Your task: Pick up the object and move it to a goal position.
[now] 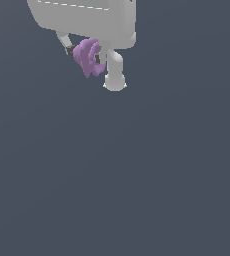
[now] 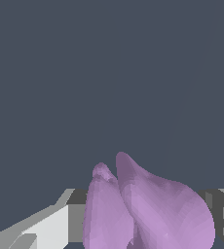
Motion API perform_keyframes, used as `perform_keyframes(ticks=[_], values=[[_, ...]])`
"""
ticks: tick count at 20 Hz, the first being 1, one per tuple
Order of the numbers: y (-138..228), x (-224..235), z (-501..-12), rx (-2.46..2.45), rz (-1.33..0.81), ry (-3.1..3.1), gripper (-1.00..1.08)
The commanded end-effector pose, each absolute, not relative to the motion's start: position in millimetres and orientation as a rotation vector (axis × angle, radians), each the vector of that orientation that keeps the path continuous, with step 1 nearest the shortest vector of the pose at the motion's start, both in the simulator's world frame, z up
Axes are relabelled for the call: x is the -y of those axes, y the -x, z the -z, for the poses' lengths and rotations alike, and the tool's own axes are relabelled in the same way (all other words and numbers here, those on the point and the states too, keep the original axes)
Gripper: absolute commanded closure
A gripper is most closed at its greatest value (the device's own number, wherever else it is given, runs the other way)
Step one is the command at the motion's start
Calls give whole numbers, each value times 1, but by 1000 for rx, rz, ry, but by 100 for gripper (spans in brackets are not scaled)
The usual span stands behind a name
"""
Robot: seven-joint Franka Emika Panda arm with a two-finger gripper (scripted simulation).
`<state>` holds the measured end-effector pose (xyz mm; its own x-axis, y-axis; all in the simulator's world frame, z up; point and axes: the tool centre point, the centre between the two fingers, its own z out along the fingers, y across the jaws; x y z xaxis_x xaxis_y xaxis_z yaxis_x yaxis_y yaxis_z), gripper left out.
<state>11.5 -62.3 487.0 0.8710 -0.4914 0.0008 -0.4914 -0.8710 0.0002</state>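
Note:
The object (image 1: pixel 88 57) is a small light-purple lump with ridged folds, seen near the top of the exterior view. It hangs between the two fingers of my white gripper (image 1: pixel 84 55), which is shut on it. One dark fingertip (image 1: pixel 70 50) shows on the exterior view's left of the object, the other against its right side. In the wrist view the object (image 2: pixel 153 209) fills the space between the grey finger pads (image 2: pixel 76 221), with two pointed folds sticking out past them. No goal marker shows in either view.
A white rounded part of the arm (image 1: pixel 114 75) hangs just to the exterior view's right of the object. Everything else in both views is a flat dark grey-blue background.

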Motion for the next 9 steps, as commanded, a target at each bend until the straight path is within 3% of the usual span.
perform_keyframes(ticks=[1,9], values=[[-13,62,-493,798,0,-3038,108],[-15,62,-501,798,0,-3038,108]])
